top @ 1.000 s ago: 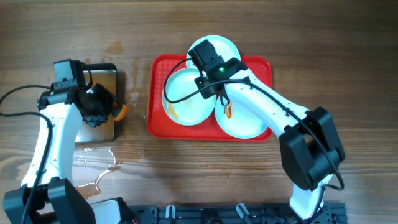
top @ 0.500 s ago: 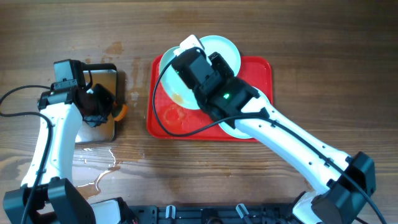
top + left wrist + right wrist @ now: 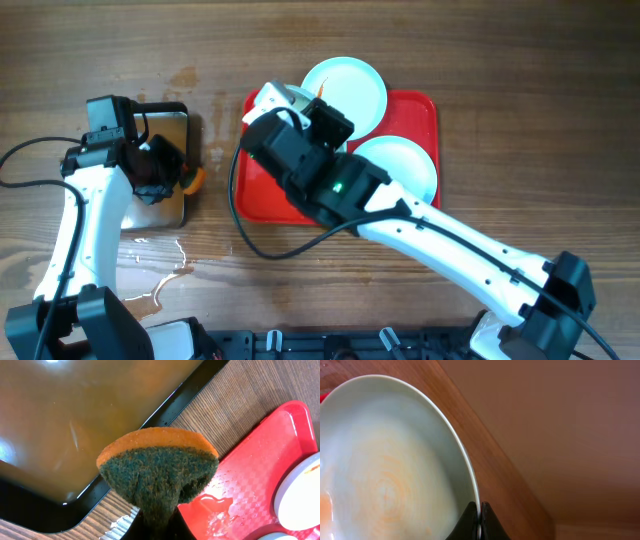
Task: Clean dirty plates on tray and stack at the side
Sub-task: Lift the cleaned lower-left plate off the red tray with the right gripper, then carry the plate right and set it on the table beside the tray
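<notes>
While nothing sits stacked at the side yet, here is the picture across the wooden table point(image 3: 520, 60): this job looks to be in its early going. The red tray point(image 3: 418, 112) lies mid-table with two plates on it, one at the far edge point(image 3: 345, 90) and one on its right side point(image 3: 400, 165). The far one shows an orange streak; what shows of the nearer one looks white, though the arm covers part of it, so I can't call that one clean or dirty.

Off to the left is the black-rimmed pan point(image 3: 75, 410), well apart from those plates, with spilled water point(image 3: 160, 270) on the wood near it. The left gripper point(image 3: 165, 175) hangs over the pan, clamped tight around an orange-and-green sponge point(image 3: 157, 470), scouring side facing the wrist camera. It touches no plate.

Now the third plate point(image 3: 385, 470)! It is off the tray, tipped on edge above the tray's far-left corner. The right gripper point(image 3: 480, 510) has its fingers pinched closed on the rim. Faint orange swirls point(image 3: 382, 490) show across its face, so I judge it unwiped. A wet glossy patch point(image 3: 212, 505) marks the tray floor.

My read: one plate picked up for wiping, none finished, all three left to clean and stack.
</notes>
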